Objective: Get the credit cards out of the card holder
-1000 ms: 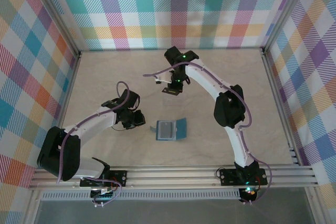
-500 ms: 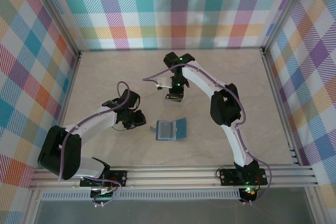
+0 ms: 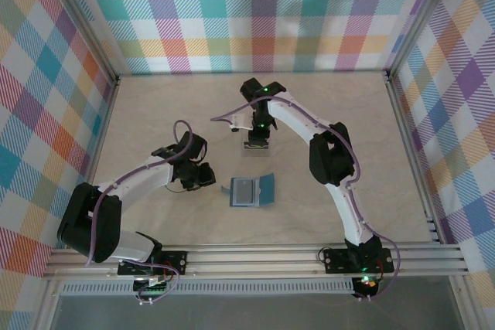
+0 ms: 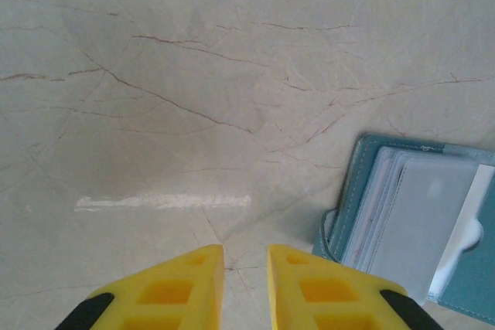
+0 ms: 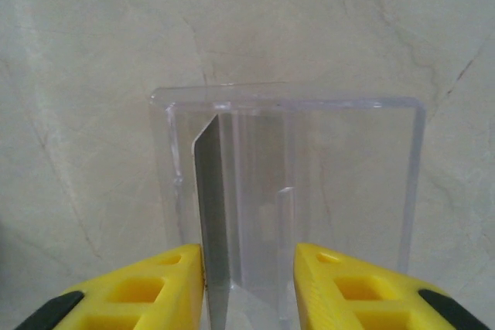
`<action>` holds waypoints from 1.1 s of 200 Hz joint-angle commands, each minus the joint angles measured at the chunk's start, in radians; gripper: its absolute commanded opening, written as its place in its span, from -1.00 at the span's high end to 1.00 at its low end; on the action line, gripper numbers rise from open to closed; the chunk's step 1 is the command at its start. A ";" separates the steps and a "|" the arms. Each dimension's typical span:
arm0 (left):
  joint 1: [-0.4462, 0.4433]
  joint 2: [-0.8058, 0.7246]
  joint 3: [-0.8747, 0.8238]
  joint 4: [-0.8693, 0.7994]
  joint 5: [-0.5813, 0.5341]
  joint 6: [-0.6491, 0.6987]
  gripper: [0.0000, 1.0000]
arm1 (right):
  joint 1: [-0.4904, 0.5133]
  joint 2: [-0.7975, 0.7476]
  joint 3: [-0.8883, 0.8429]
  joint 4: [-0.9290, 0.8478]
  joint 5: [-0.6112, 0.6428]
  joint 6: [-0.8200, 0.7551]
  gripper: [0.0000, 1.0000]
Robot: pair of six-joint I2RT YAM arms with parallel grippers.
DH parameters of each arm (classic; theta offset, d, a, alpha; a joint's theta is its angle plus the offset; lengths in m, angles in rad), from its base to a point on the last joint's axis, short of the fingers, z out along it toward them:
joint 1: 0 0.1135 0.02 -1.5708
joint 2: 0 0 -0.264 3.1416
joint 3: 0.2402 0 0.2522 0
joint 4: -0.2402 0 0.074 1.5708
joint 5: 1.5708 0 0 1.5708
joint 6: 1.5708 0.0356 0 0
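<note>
1. Judging from the layout, the task is partway done: one credit card (image 5: 209, 214) stands on edge inside a clear box (image 5: 371, 175). The right gripper (image 5: 249, 264) has its jaws apart around the card, not clamped.
2. The card holder (image 3: 252, 191) lies open mid-surface (image 3: 155, 113). The remaining cards (image 4: 421, 214) in its pockets are left to pull.
3. Its long axis runs left to right, with the inner panels facing up.
4. The left gripper (image 4: 246, 268) hovers just beside it, jaws a sliver apart and empty.
</note>
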 commanded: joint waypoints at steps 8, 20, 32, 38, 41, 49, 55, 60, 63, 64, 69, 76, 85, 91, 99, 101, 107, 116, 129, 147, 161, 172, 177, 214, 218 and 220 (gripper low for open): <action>0.016 0.001 0.019 -0.023 0.008 0.026 0.56 | -0.002 -0.054 -0.007 0.042 0.031 0.006 0.26; 0.016 0.000 0.016 -0.024 0.005 0.026 0.56 | -0.002 -0.056 -0.008 0.046 0.038 0.014 0.23; 0.016 -0.001 0.012 -0.020 0.004 0.026 0.56 | -0.002 -0.064 -0.023 0.076 0.059 0.019 0.18; 0.016 -0.002 0.009 -0.019 0.005 0.024 0.56 | -0.002 -0.069 -0.032 0.093 0.071 0.018 0.16; 0.016 -0.003 0.008 -0.018 0.005 0.024 0.56 | -0.003 -0.072 -0.036 0.097 0.074 0.020 0.15; 0.016 -0.002 0.009 -0.016 0.007 0.023 0.56 | -0.002 -0.080 -0.048 0.113 0.081 0.019 0.13; 0.016 -0.003 0.010 -0.017 0.008 0.023 0.56 | -0.002 -0.088 -0.056 0.125 0.086 0.018 0.12; 0.016 -0.003 0.013 -0.020 0.008 0.023 0.56 | -0.002 -0.095 -0.064 0.134 0.086 0.019 0.12; 0.016 -0.005 0.012 -0.019 0.008 0.024 0.56 | -0.002 -0.100 -0.066 0.139 0.084 0.021 0.12; 0.017 -0.005 0.013 -0.019 0.009 0.023 0.56 | -0.002 -0.102 -0.068 0.141 0.083 0.020 0.12; 0.016 -0.004 0.015 -0.019 0.009 0.025 0.56 | -0.002 -0.109 -0.073 0.149 0.076 0.024 0.11; 0.016 -0.006 0.014 -0.019 0.010 0.025 0.56 | -0.003 -0.122 -0.085 0.169 0.067 0.026 0.10; 0.016 -0.008 0.015 -0.020 0.008 0.024 0.56 | -0.003 -0.139 -0.102 0.202 0.065 0.031 0.08; 0.016 -0.008 0.017 -0.018 0.009 0.025 0.56 | -0.003 -0.145 -0.110 0.220 0.066 0.036 0.07; 0.017 -0.006 0.018 -0.018 0.012 0.025 0.56 | -0.003 -0.147 -0.119 0.240 0.072 0.036 0.05; 0.017 -0.005 0.018 -0.018 0.011 0.024 0.56 | -0.003 -0.147 -0.119 0.243 0.073 0.036 0.05; 0.016 -0.004 0.020 -0.017 0.014 0.024 0.56 | -0.003 -0.146 -0.122 0.251 0.079 0.036 0.05; 0.016 0.000 0.021 -0.016 0.016 0.026 0.56 | -0.003 -0.142 -0.128 0.259 0.088 0.036 0.04; 0.016 0.001 0.021 -0.016 0.018 0.027 0.56 | -0.003 -0.134 -0.142 0.269 0.092 0.035 0.03; 0.016 -0.002 0.018 -0.018 0.017 0.027 0.56 | -0.003 -0.123 -0.164 0.276 0.087 0.038 0.02; 0.016 -0.006 0.013 -0.017 0.016 0.025 0.56 | -0.003 -0.118 -0.181 0.285 0.079 0.043 0.02; 0.016 -0.007 0.011 -0.016 0.015 0.023 0.56 | -0.003 -0.111 -0.187 0.283 0.067 0.047 0.01; 0.016 -0.009 0.011 -0.018 0.016 0.022 0.56 | -0.004 -0.110 -0.188 0.282 0.061 0.050 0.01; 0.016 -0.019 0.007 -0.019 0.011 0.021 0.56 | -0.003 -0.095 -0.189 0.281 0.055 0.053 -0.01; 0.017 -0.019 0.007 -0.019 0.011 0.022 0.55 | -0.003 -0.096 -0.188 0.284 0.057 0.052 -0.01; 0.016 -0.019 0.007 -0.018 0.011 0.022 0.56 | -0.003 -0.096 -0.190 0.285 0.057 0.053 -0.01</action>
